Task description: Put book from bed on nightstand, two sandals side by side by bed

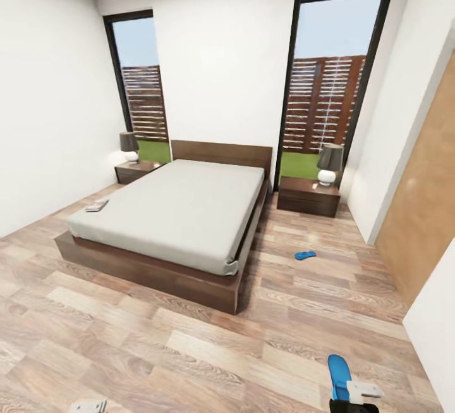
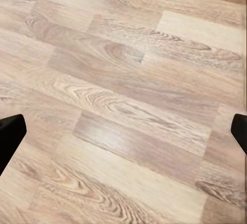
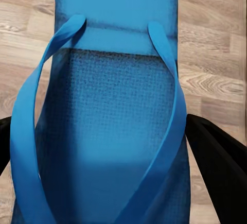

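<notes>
White-walled bedroom (image 1: 215, 78) with light wood-plank floor (image 1: 158, 350), two tall black-framed windows on the far wall, brown wooden door (image 1: 423, 223) ahead and to the right of the right gripper; wooden fence and grass beyond the glass.

Right gripper (image 1: 355, 400) low at the near edge of the head view, clamped on a bright blue sandal (image 1: 339, 375); sole projecting forward past the fingers, toward the far wall; in the right wrist view the held sandal (image 3: 110, 131) between the two black fingers (image 3: 218, 167), straps looping over a textured footbed, floor planks showing on either side.

Second sandal (image 1: 305, 255) flat on the floor well ahead of the right gripper, near the bed's right side and apart from it; bed (image 1: 177, 210) ahead of both grippers, dark brown base and headboard, plain light-grey mattress; book (image 1: 97, 205) lying on the mattress at its left edge, far ahead of the left gripper.

Nightstand (image 1: 308, 197) right of the headboard with a lamp on it; other nightstand (image 1: 136, 171) left of the headboard, also with a lamp.

Left gripper (image 1: 88, 406) barely in sight at the near edge, holding nothing; fingertips (image 2: 9, 134) spread wide in the left wrist view, bare planks between them.
</notes>
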Controlling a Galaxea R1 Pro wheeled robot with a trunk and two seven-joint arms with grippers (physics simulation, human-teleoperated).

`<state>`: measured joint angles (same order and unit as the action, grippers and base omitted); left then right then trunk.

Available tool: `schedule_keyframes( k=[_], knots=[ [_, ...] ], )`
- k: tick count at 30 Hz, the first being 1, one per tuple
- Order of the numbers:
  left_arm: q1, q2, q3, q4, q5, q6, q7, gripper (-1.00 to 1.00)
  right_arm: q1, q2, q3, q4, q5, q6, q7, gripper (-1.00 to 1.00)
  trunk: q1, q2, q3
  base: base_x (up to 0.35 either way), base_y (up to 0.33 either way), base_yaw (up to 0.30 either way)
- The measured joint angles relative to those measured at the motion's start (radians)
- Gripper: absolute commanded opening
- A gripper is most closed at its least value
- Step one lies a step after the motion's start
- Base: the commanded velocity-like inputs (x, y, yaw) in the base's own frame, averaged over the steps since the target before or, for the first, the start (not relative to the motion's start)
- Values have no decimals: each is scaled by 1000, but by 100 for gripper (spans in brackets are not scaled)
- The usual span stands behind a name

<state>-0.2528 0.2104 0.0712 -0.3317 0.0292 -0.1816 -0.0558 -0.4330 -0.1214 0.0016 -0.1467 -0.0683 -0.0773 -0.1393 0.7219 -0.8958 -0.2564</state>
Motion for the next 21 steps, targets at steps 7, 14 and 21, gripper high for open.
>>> schedule_keyframes(
  k=[7, 14, 21],
  knots=[
    [0, 0, 0, 0, 0, 0, 0, 100, 0, 0, 0, 1, 0, 0, 0, -100, 0, 0, 0, 0, 0, -293],
    [0, 0, -1, 0, 0, 0, 0, 100, 0, 0, 0, 2, 0, 0, 0, -100, 0, 0, 0, 71, 0, -293],
    [0, 0, -2, 0, 0, 0, 0, 100, 0, 0, 1, 3, -1, 0, 0, -100, 0, 0, 0, 246, 0, -293]
  ],
)
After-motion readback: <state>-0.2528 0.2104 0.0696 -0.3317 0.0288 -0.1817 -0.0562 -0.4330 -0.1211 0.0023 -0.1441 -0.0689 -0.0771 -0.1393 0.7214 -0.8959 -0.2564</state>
